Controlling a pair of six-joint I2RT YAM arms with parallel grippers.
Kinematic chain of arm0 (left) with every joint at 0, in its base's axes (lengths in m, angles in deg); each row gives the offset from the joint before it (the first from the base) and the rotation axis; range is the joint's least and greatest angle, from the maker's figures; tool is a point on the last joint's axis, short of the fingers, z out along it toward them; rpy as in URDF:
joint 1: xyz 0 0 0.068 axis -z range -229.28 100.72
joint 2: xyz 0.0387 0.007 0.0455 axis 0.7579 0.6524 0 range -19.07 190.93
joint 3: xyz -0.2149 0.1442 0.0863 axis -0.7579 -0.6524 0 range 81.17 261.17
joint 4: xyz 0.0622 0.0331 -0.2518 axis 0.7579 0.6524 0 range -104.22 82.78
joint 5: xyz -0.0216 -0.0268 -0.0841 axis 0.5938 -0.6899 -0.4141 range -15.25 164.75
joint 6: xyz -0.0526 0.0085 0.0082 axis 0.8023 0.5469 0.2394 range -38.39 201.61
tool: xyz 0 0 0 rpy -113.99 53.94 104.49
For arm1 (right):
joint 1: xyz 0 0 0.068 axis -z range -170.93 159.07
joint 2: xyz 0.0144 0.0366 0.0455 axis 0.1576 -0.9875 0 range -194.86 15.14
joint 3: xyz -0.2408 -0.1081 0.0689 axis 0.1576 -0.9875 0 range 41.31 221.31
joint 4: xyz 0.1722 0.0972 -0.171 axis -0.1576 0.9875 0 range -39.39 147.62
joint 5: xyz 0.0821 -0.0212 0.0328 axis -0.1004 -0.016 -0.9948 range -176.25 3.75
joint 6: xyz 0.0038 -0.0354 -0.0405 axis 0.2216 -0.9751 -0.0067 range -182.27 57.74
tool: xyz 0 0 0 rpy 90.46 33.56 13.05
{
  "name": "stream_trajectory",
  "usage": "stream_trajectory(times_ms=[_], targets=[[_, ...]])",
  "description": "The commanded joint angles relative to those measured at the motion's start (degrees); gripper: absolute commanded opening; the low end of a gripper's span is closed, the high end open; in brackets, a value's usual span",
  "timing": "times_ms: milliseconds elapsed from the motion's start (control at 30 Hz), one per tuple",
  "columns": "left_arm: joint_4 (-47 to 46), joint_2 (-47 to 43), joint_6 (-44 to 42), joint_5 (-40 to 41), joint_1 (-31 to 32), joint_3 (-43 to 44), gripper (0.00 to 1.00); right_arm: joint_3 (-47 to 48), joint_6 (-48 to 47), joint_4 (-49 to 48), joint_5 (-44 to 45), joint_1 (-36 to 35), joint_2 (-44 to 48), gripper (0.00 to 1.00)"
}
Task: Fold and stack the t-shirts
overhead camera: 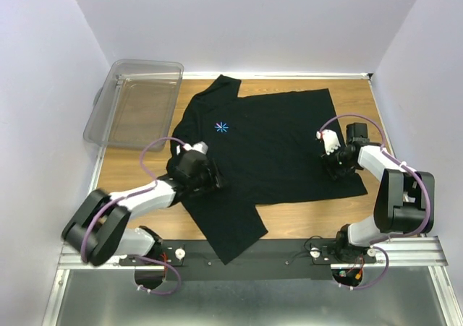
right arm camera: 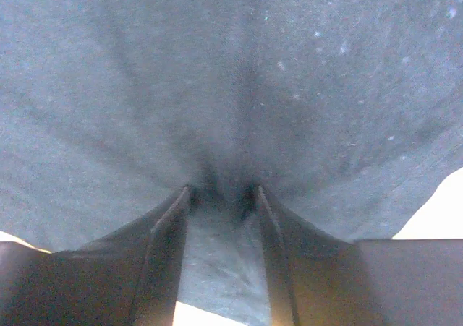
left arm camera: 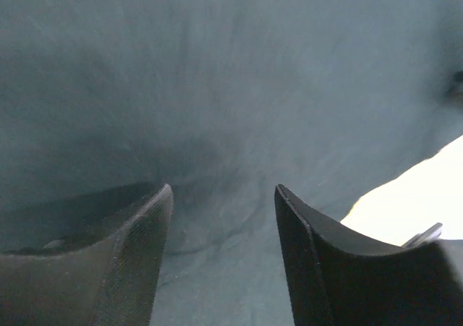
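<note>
One black t-shirt [overhead camera: 278,142] lies spread on the wooden table, its light-blue starburst logo [overhead camera: 222,127] facing up and one sleeve reaching toward the near edge. My left gripper [overhead camera: 205,176] is down on the shirt's left side, below the logo. Its jaws are open with flat cloth [left arm camera: 231,123] between the fingers [left arm camera: 137,246]. My right gripper [overhead camera: 335,168] is at the shirt's right part near the hem. Its fingers [right arm camera: 170,239] dig into the cloth [right arm camera: 231,87], and creased fabric sits between them.
A clear plastic bin [overhead camera: 137,102] stands at the back left, partly off the table. Bare wood [overhead camera: 130,163] shows left of the shirt and along the right edge [overhead camera: 372,123]. White walls close in on three sides.
</note>
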Motion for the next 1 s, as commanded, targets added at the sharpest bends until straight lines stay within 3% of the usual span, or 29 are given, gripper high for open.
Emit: stream_trajectory(times_ms=[0,67,167,333,467,500,533,600,633,700,733,800,867,900,967], targets=[[5.5,8.1,4.7,4.9,6.2,3.9,0.61,-3.2,-3.2,2.7,5.4,0.0,1.5,0.37],[5.6,10.5,6.2,4.9,10.1,5.2,0.51,-4.2,-4.2,3.2,6.5,0.1,3.3,0.27],[10.2,13.0,8.2,3.6,15.7,5.0,0.49,-7.9,-7.4,4.7,10.0,0.2,7.9,0.16],[12.1,5.9,17.9,1.5,28.1,0.2,0.44,-11.8,-14.7,12.2,18.9,0.7,19.7,0.16],[12.8,-0.7,26.6,0.5,39.7,-0.8,0.44,-10.4,-17.5,22.4,20.1,0.9,32.1,0.2],[12.9,-3.4,28.3,0.7,41.7,-0.6,0.44,-9.6,-17.2,24.1,19.9,0.9,33.6,0.26],[13.4,-5.4,28.5,2.5,43.8,-0.3,0.45,-8.6,-15.7,25.1,19.6,0.9,35.0,0.47],[17.8,-13.3,28.0,7.0,45.1,2.2,0.49,-5.3,-13.9,25.6,16.9,0.9,36.9,0.71],[19.2,-16.4,26.5,15.3,45.1,3.3,0.54,-3.8,-11.2,25.5,14.8,0.9,36.3,0.85],[22.2,-24.4,19.1,24.4,42.4,6.6,0.72,1.5,-5.0,23.6,8.1,0.9,30.2,0.86],[22.2,-26.4,14.8,25.4,39.1,7.5,0.74,3.2,-3.2,22.9,5.6,1.0,27.6,0.87],[19.7,-30.0,5.3,25.8,26.2,9.4,0.78,7.9,1.5,17.9,1.2,1.0,21.6,0.88],[13.6,-30.3,-9.5,21.8,17.8,8.9,0.84,11.0,6.4,12.2,-7.1,1.1,13.3,0.89],[6.9,-27.7,-13.2,19.7,8.6,8.8,0.84,14.5,8.0,10.7,-9.8,1.2,10.7,0.89],[1.2,-21.7,-21.2,10.4,0.0,12.6,0.84,18.2,9.8,8.7,-20.6,1.2,2.7,0.88]])
